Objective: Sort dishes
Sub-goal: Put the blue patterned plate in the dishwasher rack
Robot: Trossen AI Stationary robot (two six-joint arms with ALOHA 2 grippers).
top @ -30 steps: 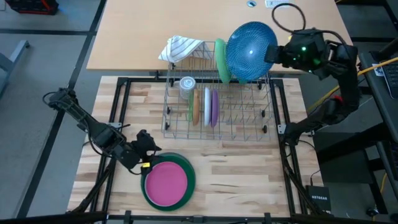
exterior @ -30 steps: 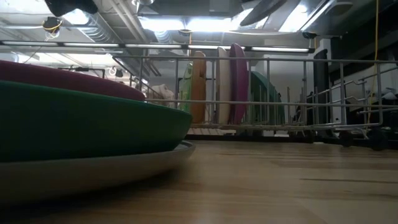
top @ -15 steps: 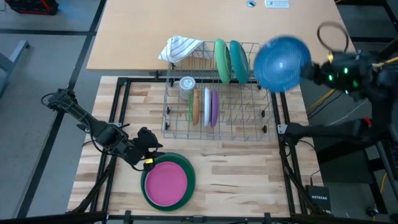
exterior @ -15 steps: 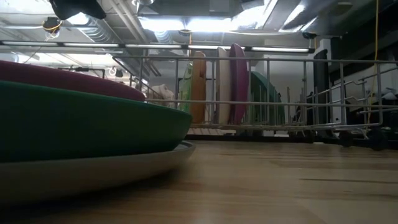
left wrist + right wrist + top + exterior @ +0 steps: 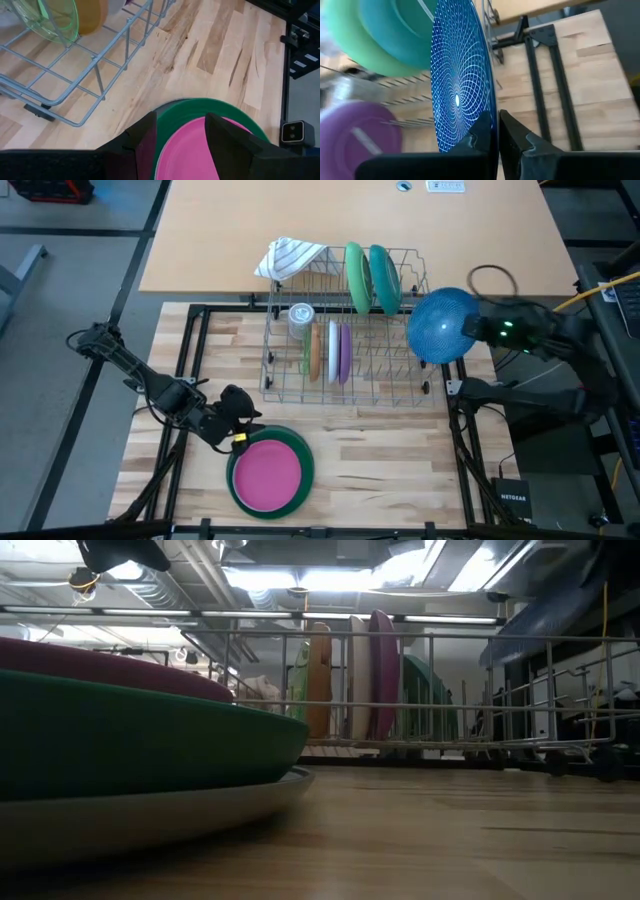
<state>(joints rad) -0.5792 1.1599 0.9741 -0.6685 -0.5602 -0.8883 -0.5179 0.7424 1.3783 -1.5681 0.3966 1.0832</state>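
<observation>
This is a robotics lab or workshop, not a kitchen. A butcher-block table with a black metal frame stands on a grey floor, with a plain tan table at the top of the high view. The low view shows a bare ceiling with strip lights and exposed ducts. A yellow cable and a small black network box sit at the right edge.

Two dark jointed arms; the right arm shows a green light.

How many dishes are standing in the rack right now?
6: green plate and teal plate at the back; light green, tan, white and purple in the middle row.
</observation>
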